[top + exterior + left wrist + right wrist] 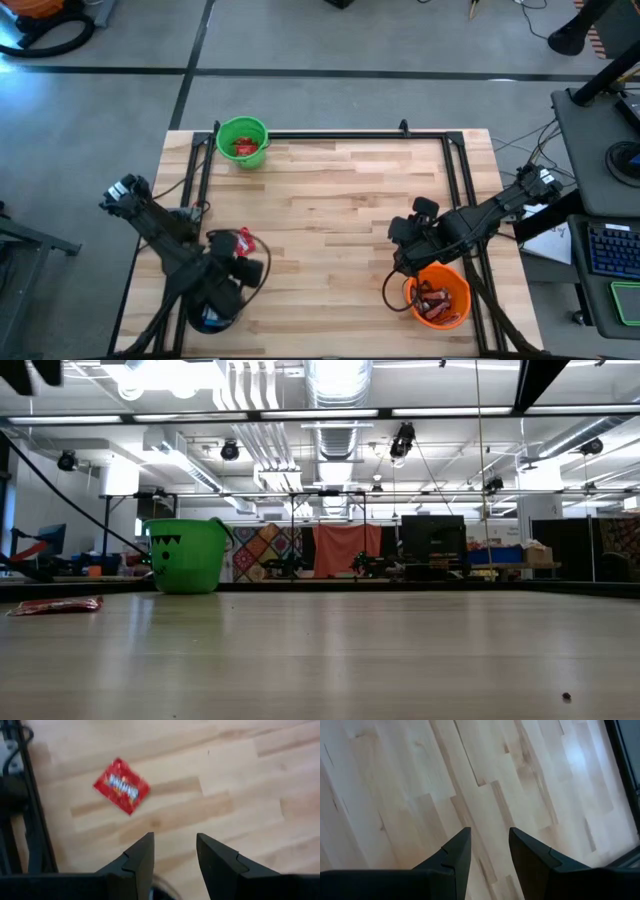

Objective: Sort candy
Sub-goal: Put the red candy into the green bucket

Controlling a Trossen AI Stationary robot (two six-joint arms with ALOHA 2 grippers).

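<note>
While both tools [172, 852] [487, 847] gape empty, one red packet [121, 786] lies near the table's [340, 210] left edge.

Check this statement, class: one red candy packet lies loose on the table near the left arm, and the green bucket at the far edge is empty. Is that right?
Not quite. The green bucket is not empty: the high view shows red candy inside it. The rest holds: one red candy packet lies loose on the table near the left arm.
</note>
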